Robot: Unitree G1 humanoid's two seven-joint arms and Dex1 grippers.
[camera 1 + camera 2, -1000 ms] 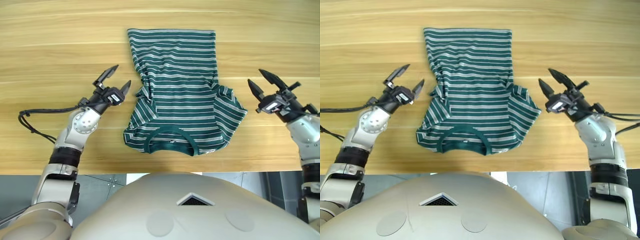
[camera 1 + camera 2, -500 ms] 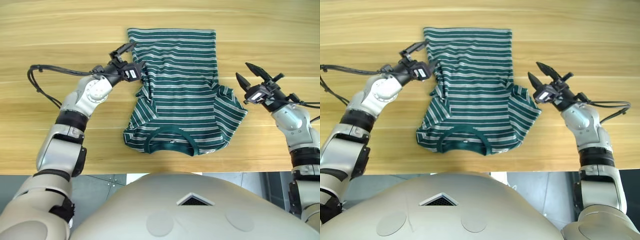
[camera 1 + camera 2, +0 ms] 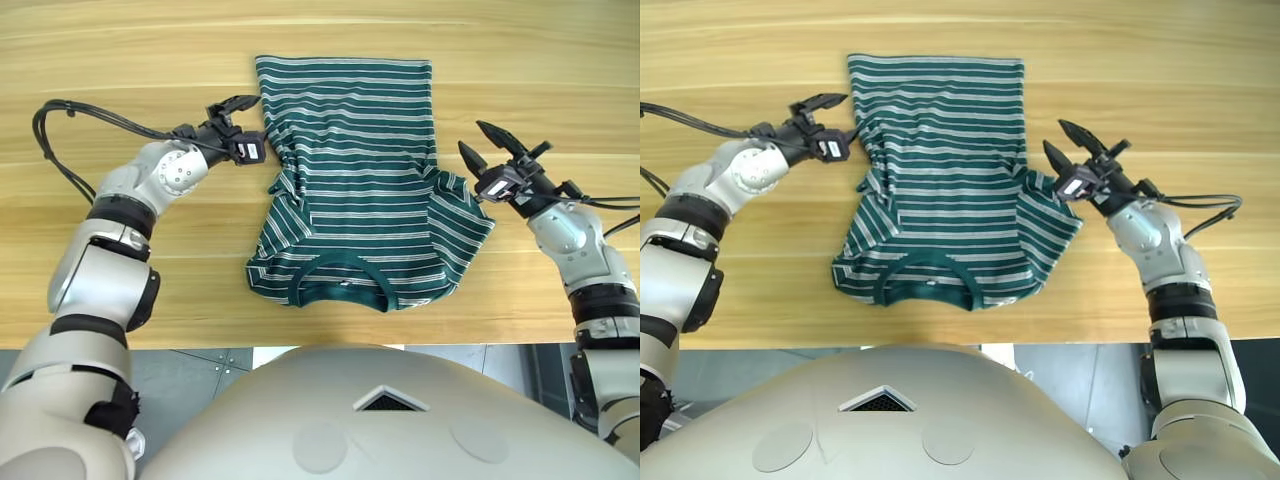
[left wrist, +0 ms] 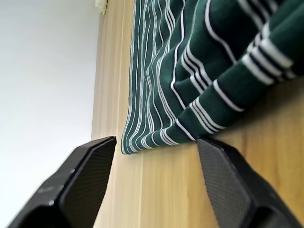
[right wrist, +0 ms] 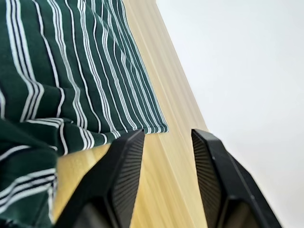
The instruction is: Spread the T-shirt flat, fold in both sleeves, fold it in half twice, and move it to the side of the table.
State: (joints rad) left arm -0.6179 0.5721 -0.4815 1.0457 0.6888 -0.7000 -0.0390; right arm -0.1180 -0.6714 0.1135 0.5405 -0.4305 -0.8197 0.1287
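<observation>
The T-shirt (image 3: 350, 200), dark green with thin white stripes, lies in the middle of the wooden desk (image 3: 120, 60), its collar (image 3: 342, 282) at the near edge and its straight hem (image 3: 342, 62) on the far side. The body lies fairly smooth, but it is not properly flat. The left sleeve (image 3: 284, 182) is bunched into a tight wrinkle against the side seam, and the right sleeve (image 3: 462, 215) is slumped in loose folds that stick out to the right. That probably explains where the arms are, one on each side of the cloth at about sleeve height. The left gripper (image 3: 248, 125) is just at the shirt's left edge, slightly farther away than the bunched sleeve. Its fingers (image 4: 85, 175) are spread wide with nothing between them, and the left wrist view looks along the desk at the cloth's edge, so it seems lined up to pinch there. The right gripper (image 3: 470, 136) is just beside the crumpled right sleeve but apart from it, and its fingers (image 5: 123, 175) are also parted and empty. Both look set to take an edge, either to pull the shirt flat or to tidy the sleeves, so the folding in half has yet to come.
</observation>
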